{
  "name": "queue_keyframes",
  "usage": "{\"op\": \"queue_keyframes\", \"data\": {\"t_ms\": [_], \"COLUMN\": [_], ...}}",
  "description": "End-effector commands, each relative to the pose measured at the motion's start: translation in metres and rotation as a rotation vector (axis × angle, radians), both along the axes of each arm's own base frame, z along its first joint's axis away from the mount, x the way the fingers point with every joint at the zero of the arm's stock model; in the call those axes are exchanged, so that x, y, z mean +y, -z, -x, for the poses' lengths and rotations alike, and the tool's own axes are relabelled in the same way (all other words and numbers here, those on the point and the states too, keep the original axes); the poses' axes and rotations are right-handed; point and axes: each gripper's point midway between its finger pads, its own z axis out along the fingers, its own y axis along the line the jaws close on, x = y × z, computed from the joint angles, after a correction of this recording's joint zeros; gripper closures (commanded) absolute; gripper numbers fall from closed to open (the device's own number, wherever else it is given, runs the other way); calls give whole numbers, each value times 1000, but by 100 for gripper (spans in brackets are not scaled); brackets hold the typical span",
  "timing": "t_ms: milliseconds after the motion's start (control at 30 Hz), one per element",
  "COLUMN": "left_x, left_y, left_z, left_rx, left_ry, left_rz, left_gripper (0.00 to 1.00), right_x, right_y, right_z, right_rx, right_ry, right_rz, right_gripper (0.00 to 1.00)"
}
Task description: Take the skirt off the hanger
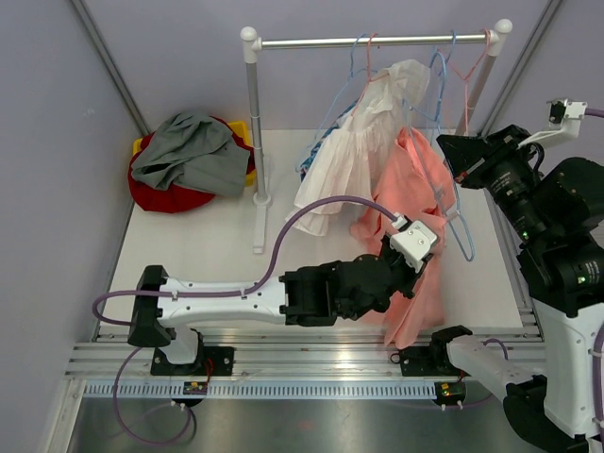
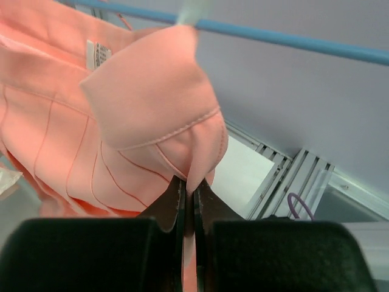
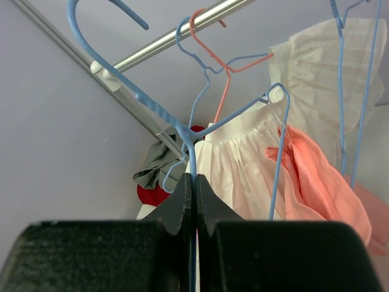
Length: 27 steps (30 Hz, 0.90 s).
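The salmon-pink skirt (image 1: 404,193) hangs at the right, on a blue wire hanger (image 1: 460,215) that is off the rack. My left gripper (image 1: 422,267) reaches in from the left at the skirt's lower part. In the left wrist view it (image 2: 189,185) is shut on a folded edge of the skirt (image 2: 152,97), with the hanger's blue bar (image 2: 273,39) above. My right gripper (image 1: 453,151) is up beside the skirt's top. The right wrist view shows it (image 3: 193,180) shut on the blue hanger's wire (image 3: 182,131), with the skirt (image 3: 316,176) to the right.
A white pleated garment (image 1: 354,156) hangs left of the skirt on the metal rack (image 1: 377,41), among other wire hangers. The rack's left post (image 1: 255,132) stands mid-table. A yellow basin with red and grey cloth (image 1: 189,160) sits at the back left.
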Motion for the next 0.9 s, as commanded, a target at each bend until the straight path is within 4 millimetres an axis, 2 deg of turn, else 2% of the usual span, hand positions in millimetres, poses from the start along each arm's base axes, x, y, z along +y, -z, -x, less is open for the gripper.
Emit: {"op": "queue_keyframes", "data": {"t_ms": [0, 133, 200, 267, 300, 367, 400, 567, 633, 667, 733, 867], "left_x": [16, 8, 3, -1, -4, -7, -10, -17, -22, -23, -28, -31], "left_y": [-76, -86, -91, -95, -93, -101, -94, -98, -93, -98, -92, -95], "left_z": [10, 38, 46, 53, 55, 60, 62, 77, 77, 77, 77, 86], "left_rx": [-60, -93, -96, -96, -96, -97, -96, -94, -92, -92, -99, -104], "left_ry": [-17, 58, 84, 105, 112, 130, 138, 195, 196, 192, 195, 244], "left_rz": [144, 134, 137, 141, 134, 153, 124, 132, 118, 125, 98, 95], "left_gripper": [100, 100, 100, 100, 100, 100, 100, 100, 100, 100, 100, 100], "right_x": [-4, -13, -21, -31, -34, -41, -43, -64, -70, -75, -77, -79], "right_y": [-20, -2, 8, 7, 8, 16, 18, 28, 32, 33, 34, 36], "right_z": [-13, -33, -40, -41, -42, -46, -48, -57, -59, -59, -60, -65], "right_rx": [-99, -86, -76, -97, -101, -102, -99, -69, -60, -60, -58, -55], "right_ry": [47, 126, 180, 230, 248, 296, 310, 437, 474, 504, 513, 536], "right_rz": [-57, -54, -53, -68, -73, -76, -74, -78, -103, -115, -132, -131], "right_gripper": [100, 100, 100, 100, 100, 100, 100, 100, 100, 100, 100, 100]}}
